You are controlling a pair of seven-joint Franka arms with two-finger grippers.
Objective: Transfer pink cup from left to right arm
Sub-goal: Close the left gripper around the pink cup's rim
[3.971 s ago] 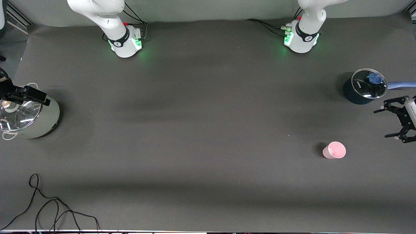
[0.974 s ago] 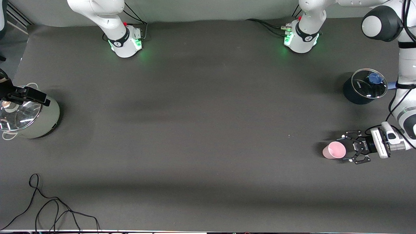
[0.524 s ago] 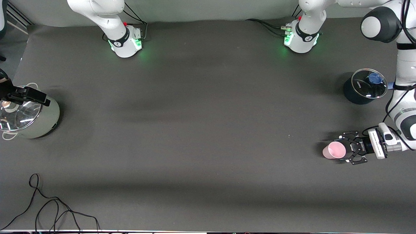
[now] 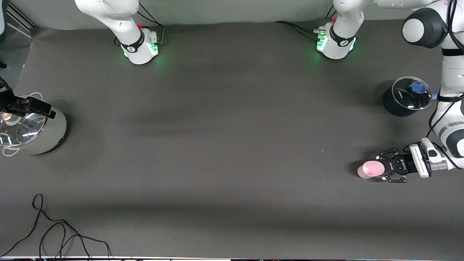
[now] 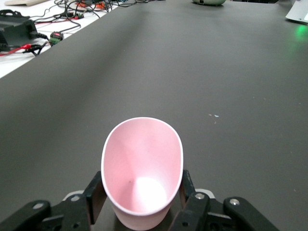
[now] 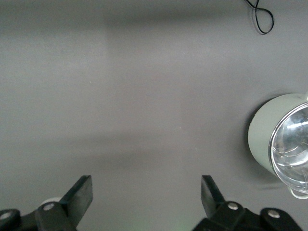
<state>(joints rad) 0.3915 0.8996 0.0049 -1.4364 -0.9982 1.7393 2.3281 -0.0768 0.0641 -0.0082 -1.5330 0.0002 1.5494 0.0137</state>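
Note:
The pink cup (image 4: 369, 170) stands on the dark table toward the left arm's end, its mouth facing up. My left gripper (image 4: 379, 169) is low at the table and shut on it from the side. In the left wrist view a black finger presses each side of the pink cup (image 5: 142, 159), and the rim is squeezed into an oval inside the left gripper (image 5: 141, 195). My right gripper (image 4: 39, 108) waits high over the table beside the grey pot at the right arm's end. In the right wrist view the right gripper (image 6: 147, 190) is open with only bare table between its fingers.
A dark blue pot with a glass lid (image 4: 406, 97) sits farther from the front camera than the cup. A grey pot with a glass lid (image 4: 34, 132) stands at the right arm's end and shows as the grey pot (image 6: 269, 139). A black cable (image 4: 54, 232) lies near the front edge.
The left gripper came down beside the cup, then closed its fingers on it within the last second, squashing the rim to an oval. The right arm has not moved.

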